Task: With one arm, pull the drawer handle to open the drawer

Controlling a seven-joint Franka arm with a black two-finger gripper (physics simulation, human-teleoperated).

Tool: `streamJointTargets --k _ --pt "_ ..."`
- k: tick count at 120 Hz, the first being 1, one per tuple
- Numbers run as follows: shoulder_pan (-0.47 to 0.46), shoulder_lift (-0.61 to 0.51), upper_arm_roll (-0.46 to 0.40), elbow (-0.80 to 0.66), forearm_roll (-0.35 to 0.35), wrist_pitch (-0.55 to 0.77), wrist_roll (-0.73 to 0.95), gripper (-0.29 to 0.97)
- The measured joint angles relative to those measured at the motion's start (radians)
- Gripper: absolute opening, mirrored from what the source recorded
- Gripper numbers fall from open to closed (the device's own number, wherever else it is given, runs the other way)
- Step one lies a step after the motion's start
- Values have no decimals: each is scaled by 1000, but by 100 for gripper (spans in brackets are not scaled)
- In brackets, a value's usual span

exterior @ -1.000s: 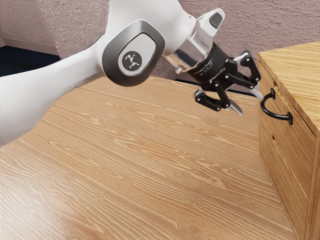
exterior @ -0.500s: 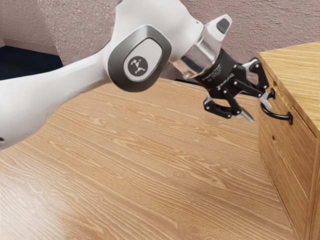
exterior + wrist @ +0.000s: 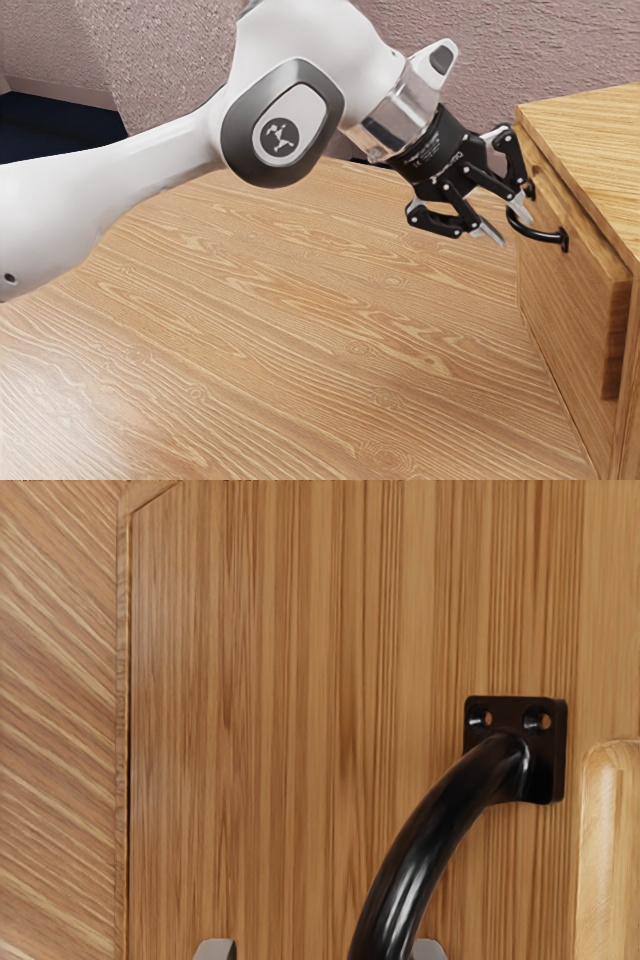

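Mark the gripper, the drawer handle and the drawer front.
gripper [image 3: 508, 222], exterior view, between the fingertips.
drawer handle [image 3: 430, 860], wrist view, curved bar.
drawer front [image 3: 300, 730], wrist view, bare panel.

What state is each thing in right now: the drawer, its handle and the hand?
drawer: partly pulled out of the cabinet.
drawer handle: hooked between the hand's spread fingers.
hand: open, one finger on each side of the drawer handle.
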Motion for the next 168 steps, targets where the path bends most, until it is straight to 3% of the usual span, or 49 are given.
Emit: streamJointTargets --k 50,93,128,168 --pt "5 9 -2 -2 -1 -2 -6 4" --pt "46 17 -17 -13 1 -10 -8 1" --pt "106 14 -79 -38 6 -19 -11 -9" --pt "170 20 -148 -75 3 -22 -14 -3"
